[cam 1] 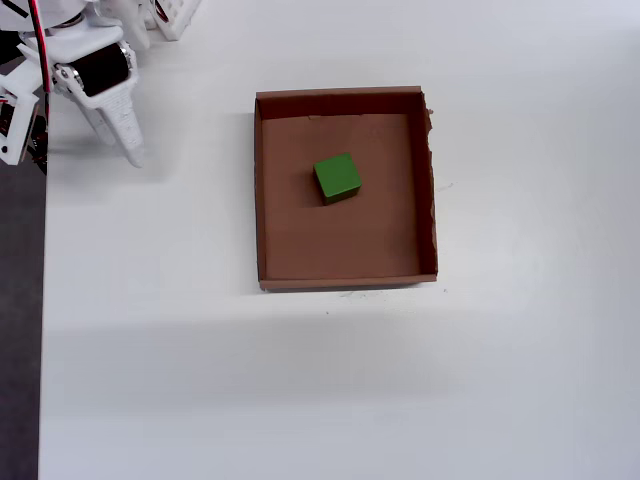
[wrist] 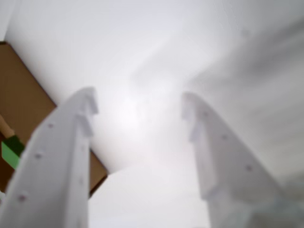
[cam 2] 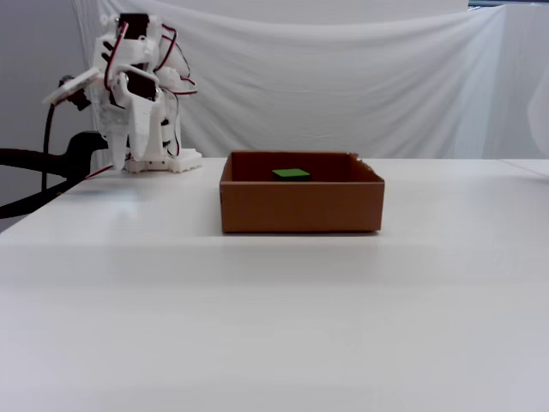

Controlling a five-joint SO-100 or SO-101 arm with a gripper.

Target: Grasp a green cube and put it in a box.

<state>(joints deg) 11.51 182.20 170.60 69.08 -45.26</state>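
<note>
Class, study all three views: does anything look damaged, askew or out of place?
Only the box: its right wall in the overhead view is ragged. The green cube sits inside it, slightly turned; the gripper hangs open, empty.

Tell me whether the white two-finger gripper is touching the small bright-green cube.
Apart. In the overhead view the gripper sits over bare table left of the brown cardboard box, while the green cube lies inside it.

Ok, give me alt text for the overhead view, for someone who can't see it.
A small bright-green cube sits inside a shallow brown cardboard box on a white table. The white robot arm's end effector is off to the upper left, well apart from the box, holding nothing.
</note>
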